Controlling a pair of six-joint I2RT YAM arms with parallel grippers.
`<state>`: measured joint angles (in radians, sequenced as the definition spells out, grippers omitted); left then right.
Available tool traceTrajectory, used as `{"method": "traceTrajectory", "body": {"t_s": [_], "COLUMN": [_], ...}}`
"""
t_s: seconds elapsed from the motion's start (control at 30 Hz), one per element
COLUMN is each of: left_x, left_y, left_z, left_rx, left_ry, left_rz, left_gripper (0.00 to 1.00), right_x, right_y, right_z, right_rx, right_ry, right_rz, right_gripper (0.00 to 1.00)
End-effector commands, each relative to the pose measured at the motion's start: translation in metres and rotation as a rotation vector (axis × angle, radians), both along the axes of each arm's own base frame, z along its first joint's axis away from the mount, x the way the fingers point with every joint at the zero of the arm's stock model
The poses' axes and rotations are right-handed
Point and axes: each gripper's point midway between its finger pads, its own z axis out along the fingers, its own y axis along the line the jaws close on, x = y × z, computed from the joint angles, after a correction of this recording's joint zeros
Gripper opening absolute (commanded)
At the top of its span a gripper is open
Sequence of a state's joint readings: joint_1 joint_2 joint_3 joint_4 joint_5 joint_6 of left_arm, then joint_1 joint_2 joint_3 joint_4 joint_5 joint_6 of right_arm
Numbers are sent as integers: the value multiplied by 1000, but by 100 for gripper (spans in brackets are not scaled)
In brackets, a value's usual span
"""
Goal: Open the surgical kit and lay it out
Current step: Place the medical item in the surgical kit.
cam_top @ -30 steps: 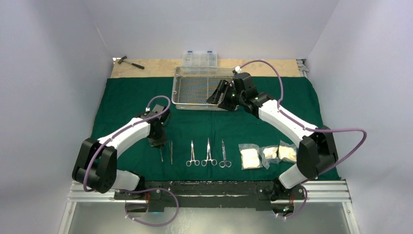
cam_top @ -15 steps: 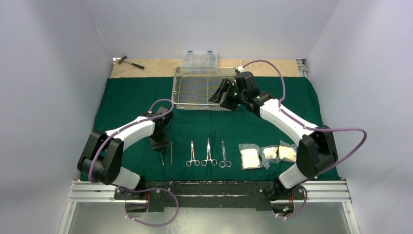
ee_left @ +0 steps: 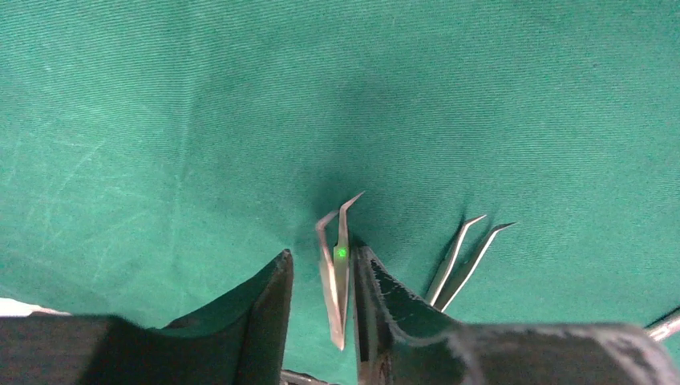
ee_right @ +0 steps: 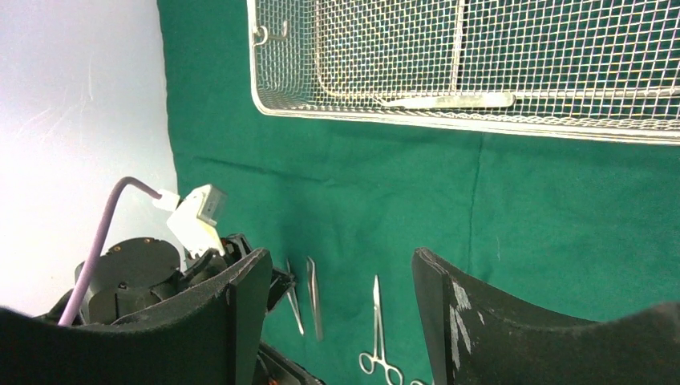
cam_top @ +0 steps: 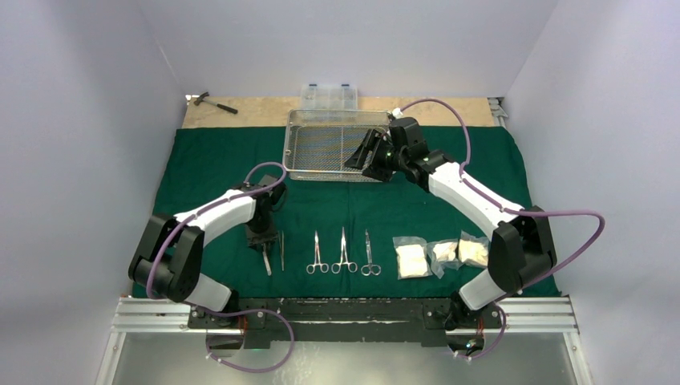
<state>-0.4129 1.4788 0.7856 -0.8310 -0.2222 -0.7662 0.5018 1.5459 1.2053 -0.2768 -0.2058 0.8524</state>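
Observation:
The dark green cloth [cam_top: 200, 164] lies spread out flat. The steel mesh tray [cam_top: 298, 144] stands at its far middle and holds one slim steel instrument [ee_right: 449, 100]. My left gripper [cam_top: 263, 243] is low over the cloth. Its jaws [ee_left: 321, 253] are open around a pair of tweezers [ee_left: 337, 269], which rests against the right finger. A second pair of tweezers [cam_top: 281, 250] lies just right of it. Three scissors-like instruments [cam_top: 345, 252] and three gauze packets [cam_top: 443, 254] lie in a row near the front. My right gripper [cam_top: 365, 152] hovers open and empty over the tray's right end.
A clear plastic compartment box [cam_top: 329, 95] sits behind the tray on a bare wooden strip [cam_top: 257, 112]. A small hammer [cam_top: 215, 103] lies at the strip's far left. White walls close in on both sides.
My left gripper has crept a little toward the front edge, with the tweezers between its jaws. My right gripper has shifted slightly right over the tray.

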Motion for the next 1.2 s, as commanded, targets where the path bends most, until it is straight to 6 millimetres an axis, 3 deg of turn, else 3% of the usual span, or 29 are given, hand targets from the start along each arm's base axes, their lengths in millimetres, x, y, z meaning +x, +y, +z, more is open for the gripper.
{"method": "traceTrajectory", "body": {"t_s": [0.0, 0.2, 0.7, 1.17], "left_x": [17, 28, 14, 4], "left_y": [0, -8, -1, 4], "left_z": [18, 26, 20, 3], "left_rx": [19, -19, 8, 39], "left_ry": [-57, -99, -65, -11], "left_rz": [-11, -55, 9, 30], "left_gripper": [35, 34, 13, 16], "right_x": [2, 1, -3, -3], "right_y": [2, 5, 6, 5], "right_z": [7, 4, 1, 3], "right_rx": [32, 44, 56, 55], "right_ry": [-9, 4, 20, 16], "right_rz": [5, 11, 16, 16], "right_gripper": [68, 67, 67, 66]}}
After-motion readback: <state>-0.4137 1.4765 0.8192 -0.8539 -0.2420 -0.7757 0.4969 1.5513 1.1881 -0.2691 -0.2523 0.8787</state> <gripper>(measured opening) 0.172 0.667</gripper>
